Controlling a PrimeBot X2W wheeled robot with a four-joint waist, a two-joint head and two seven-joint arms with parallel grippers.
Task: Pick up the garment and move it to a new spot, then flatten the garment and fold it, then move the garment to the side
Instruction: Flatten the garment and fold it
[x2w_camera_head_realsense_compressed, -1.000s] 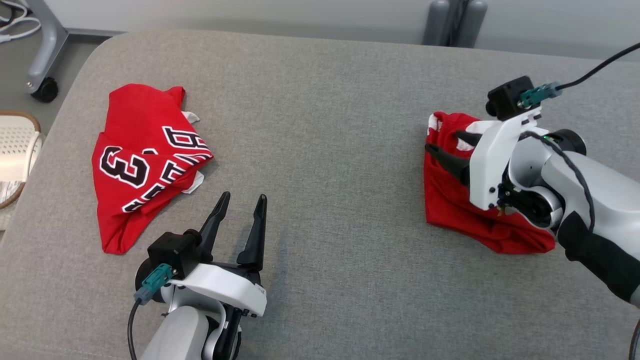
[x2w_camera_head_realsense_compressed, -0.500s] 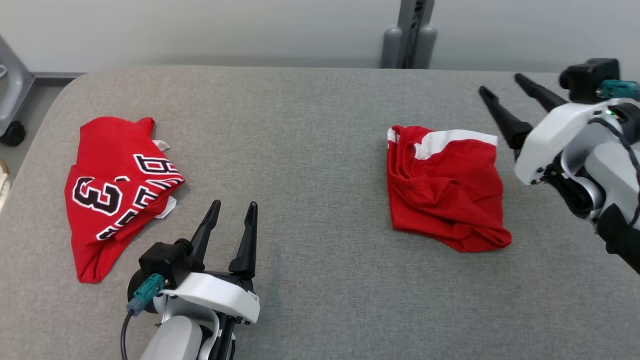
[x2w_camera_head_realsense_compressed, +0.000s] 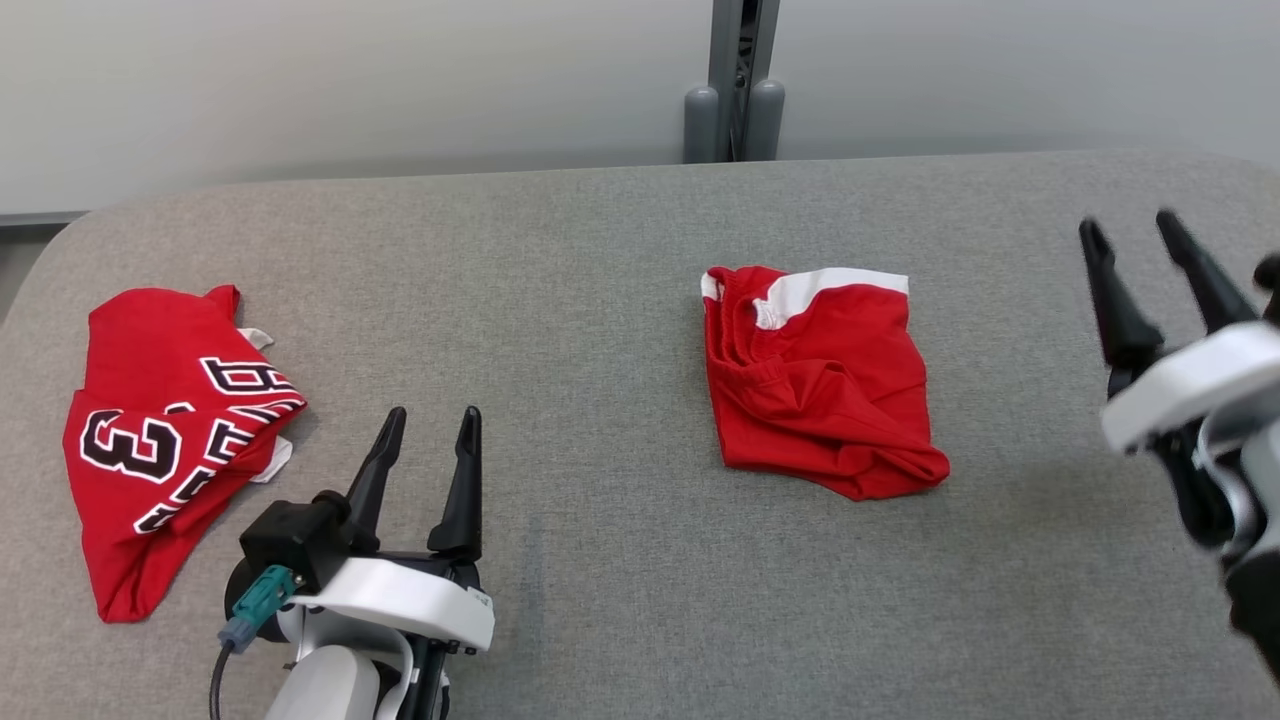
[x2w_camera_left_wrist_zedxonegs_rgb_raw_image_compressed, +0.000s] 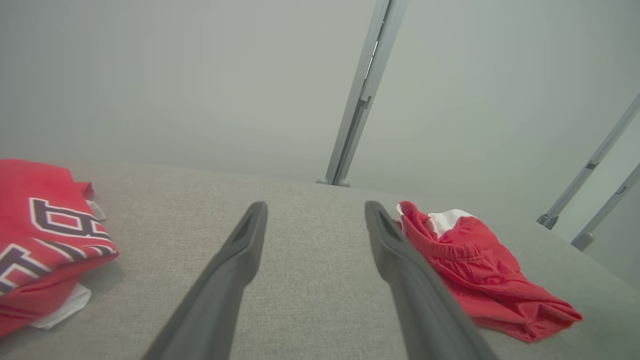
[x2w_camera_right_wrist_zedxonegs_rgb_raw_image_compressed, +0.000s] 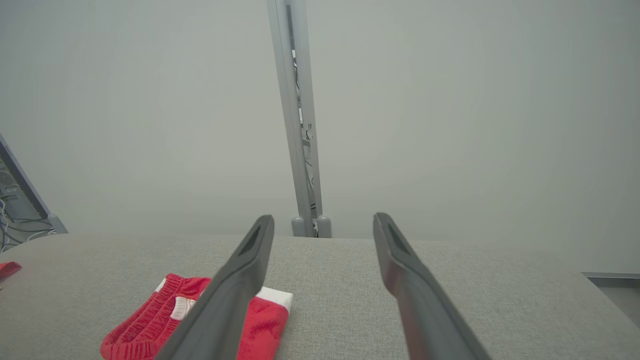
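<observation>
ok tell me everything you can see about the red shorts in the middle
The red shorts look like soft knit fabric, with a gathered elastic waistband at the far left and a white band along the far edge. Folded into a rumpled, roughly square bundle, they lie on the grey fabric surface between the left gripper and the right gripper, both open and clear of them.

Grey fabric desk (x2w_camera_head_realsense_compressed: 600, 600) spreads wide, corners rounded. Behind it, a plain pale wall (x2w_camera_head_realsense_compressed: 300, 90) and a grey metal post (x2w_camera_head_realsense_compressed: 737, 60).
</observation>
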